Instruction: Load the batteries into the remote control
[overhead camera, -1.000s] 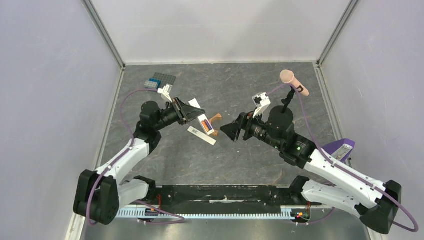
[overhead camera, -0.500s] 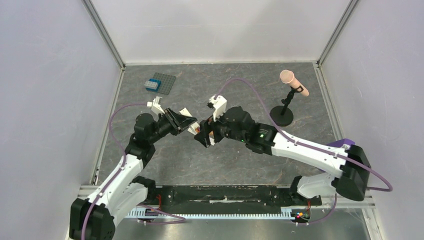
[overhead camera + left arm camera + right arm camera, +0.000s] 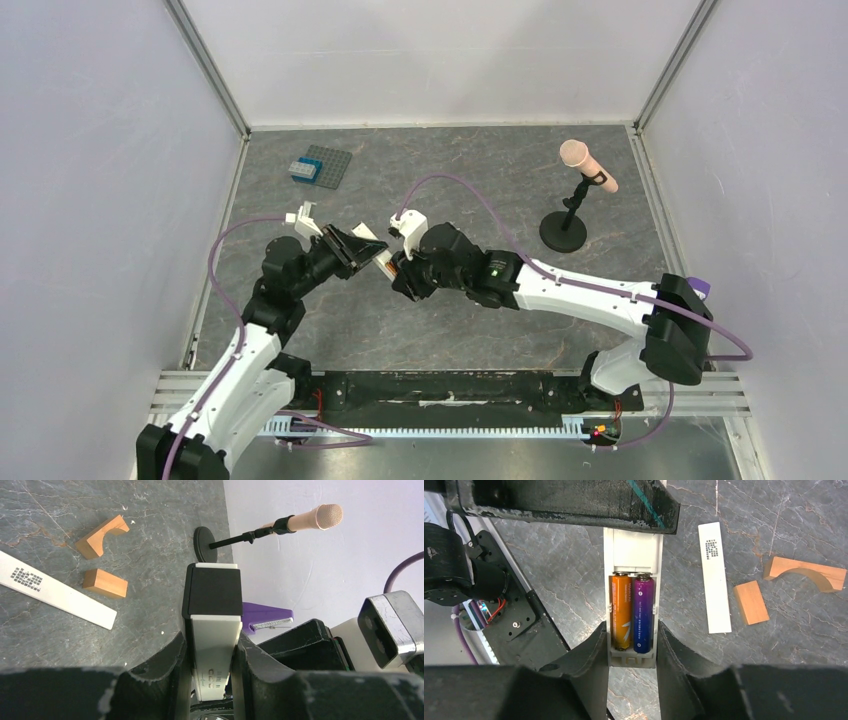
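The remote control (image 3: 632, 555) is a cream-white bar held in the air between both grippers; it also shows in the top view (image 3: 384, 261). Its open recess holds both batteries side by side, the orange one (image 3: 622, 610) and the dark blue one (image 3: 643, 612). My right gripper (image 3: 631, 642) is shut on the recess end, a finger against each side. My left gripper (image 3: 210, 647) is shut on the other part of the bar (image 3: 212, 635), whose black end (image 3: 212, 590) sticks out past the fingers.
On the table lie a flat white strip with a printed patch (image 3: 714, 577) and two orange-brown wooden blocks (image 3: 750, 602) (image 3: 806, 572). A microphone on a stand (image 3: 585, 165) is at the back right, a grey studded plate with a blue brick (image 3: 322, 165) at the back left, and a purple object (image 3: 697, 288) at the right edge.
My right arm has swung left from beside the microphone stand to the remote and closed on its recess end. My left arm has drawn the remote a little left and nearer.
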`<state>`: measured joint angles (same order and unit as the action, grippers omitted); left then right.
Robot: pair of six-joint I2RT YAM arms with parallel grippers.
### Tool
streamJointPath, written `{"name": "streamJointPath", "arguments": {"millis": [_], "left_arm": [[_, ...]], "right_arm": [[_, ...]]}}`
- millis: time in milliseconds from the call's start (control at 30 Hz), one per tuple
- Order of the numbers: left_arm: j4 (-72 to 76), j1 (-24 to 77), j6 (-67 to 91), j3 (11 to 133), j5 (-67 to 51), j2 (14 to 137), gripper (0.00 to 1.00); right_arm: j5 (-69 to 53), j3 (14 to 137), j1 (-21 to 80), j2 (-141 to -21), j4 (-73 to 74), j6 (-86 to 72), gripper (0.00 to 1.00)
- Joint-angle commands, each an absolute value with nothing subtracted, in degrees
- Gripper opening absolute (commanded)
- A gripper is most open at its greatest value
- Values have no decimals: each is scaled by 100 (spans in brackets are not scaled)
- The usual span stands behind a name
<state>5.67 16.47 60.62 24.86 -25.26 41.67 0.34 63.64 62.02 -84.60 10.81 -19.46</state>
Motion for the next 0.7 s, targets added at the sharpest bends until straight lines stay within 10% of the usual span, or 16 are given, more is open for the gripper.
{"name": "streamJointPath", "arguments": {"millis": [0, 167, 667], "left_arm": [[347, 1626, 5905, 2537, -2443, 3979, 17], [-423, 1626, 5488, 2786, -2187, 3880, 70], [-2865, 1628, 4572, 4112, 357, 3876, 74]], "right_arm": [[185, 6412, 6240, -8357, 849, -1845, 28], [259, 6316, 6240, -8285, 922, -1790, 24], [-373, 5539, 6245, -8803, 1832, -56, 21]]}}
